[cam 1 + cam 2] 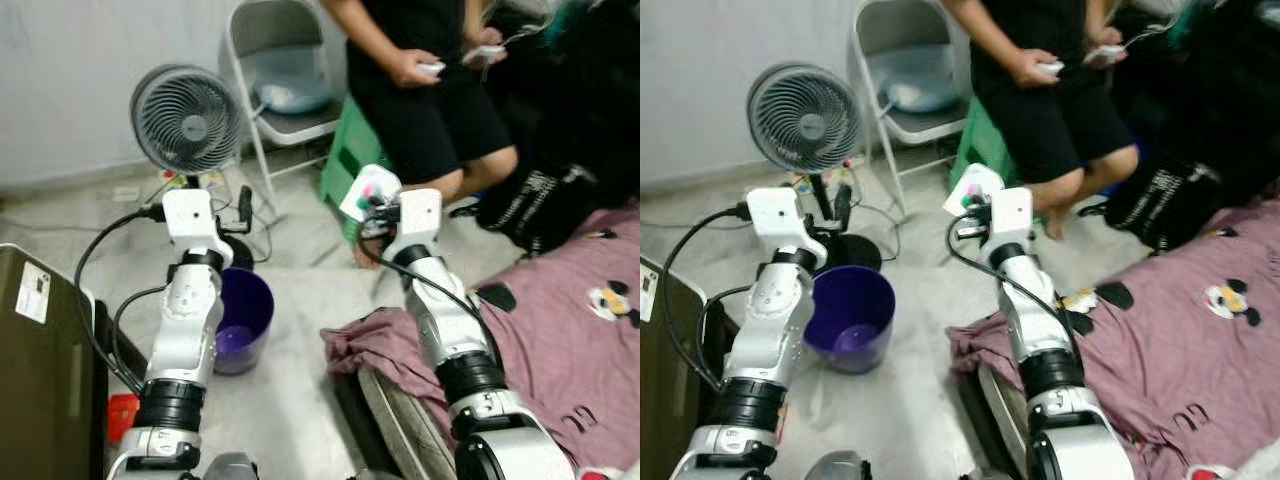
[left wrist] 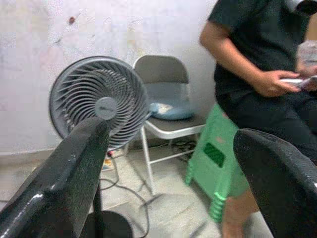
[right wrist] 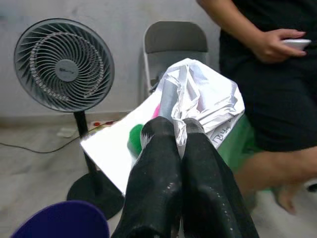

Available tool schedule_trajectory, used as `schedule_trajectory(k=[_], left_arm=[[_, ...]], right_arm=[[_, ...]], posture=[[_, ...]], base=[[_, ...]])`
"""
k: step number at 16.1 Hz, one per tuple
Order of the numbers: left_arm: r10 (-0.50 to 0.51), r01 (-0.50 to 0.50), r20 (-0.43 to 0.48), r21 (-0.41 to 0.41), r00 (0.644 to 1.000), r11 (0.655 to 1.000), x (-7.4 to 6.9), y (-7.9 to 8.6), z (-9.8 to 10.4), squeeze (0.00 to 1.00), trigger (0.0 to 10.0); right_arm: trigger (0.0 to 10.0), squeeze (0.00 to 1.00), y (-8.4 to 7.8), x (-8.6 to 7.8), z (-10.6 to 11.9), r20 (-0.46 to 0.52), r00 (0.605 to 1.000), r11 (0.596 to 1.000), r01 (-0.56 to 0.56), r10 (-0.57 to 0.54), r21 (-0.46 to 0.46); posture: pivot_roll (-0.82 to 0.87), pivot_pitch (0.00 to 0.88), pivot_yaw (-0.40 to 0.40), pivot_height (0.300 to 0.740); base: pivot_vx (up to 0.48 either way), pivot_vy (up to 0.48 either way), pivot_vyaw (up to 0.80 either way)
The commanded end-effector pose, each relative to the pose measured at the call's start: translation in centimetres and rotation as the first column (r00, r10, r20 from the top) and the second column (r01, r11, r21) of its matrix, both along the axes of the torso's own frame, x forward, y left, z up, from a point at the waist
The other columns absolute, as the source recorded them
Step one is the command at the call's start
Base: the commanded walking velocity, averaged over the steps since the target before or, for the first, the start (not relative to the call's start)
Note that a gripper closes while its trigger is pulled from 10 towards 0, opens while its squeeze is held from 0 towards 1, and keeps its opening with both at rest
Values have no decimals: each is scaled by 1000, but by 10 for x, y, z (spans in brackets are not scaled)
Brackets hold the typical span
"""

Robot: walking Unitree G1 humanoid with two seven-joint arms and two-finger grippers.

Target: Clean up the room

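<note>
Crumpled white wrapper with pink and green print: you hold it pinched between the two black fingers of your right gripper, which are closed together on its creased edge. It hangs in the air in front of the seated person's knees, above the floor and well apart from the purple bin.

Right arm: extended forward and upward from the edge of the bed, the wrist raised, with a black cable looping alongside the forearm.

Left gripper: its fingers stand wide apart with nothing between them and point toward the grey fan. The left arm is likewise raised, its wrist above the near rim of the purple bin.

Surroundings: the bin stands on the pale floor between your two arms, beside the fan's round black base. Behind the fan is a grey folding chair; next to it a person in black sits on a green stool, holding a white device in each hand. A mauve printed bedcover lies at your right.
</note>
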State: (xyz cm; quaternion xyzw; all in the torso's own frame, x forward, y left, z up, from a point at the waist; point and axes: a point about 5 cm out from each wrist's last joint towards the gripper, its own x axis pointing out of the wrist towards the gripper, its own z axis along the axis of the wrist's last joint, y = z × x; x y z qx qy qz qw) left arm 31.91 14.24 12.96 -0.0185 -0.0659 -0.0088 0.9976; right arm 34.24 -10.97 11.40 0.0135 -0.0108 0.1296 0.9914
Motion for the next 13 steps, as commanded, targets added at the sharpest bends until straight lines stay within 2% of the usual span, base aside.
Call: schedule_trajectory(k=[1, 5, 13], left_arm=[[-10, 10, -5, 11, 1000, 1000, 3, -5, 2, 0, 10000], [-27, 26, 31, 49, 999, 998, 4, -6, 7, 0, 10000], [-31, 30, 27, 57, 999, 998, 4, -5, 6, 0, 10000]], right_arm=[[10000, 0, -4, 3, 6, 23, 1000, 1000, 8, -8, -2], [10000, 0, -4, 3, 6, 23, 1000, 1000, 4, -4, -5], [10000, 0, -4, 3, 5, 21, 1000, 1000, 1, -1, -9]], posture=[[65, 0, -69, 740], [65, 0, -69, 740], [72, 0, -72, 740]], base=[[0, 0, 800], [0, 0, 800], [0, 0, 800]])
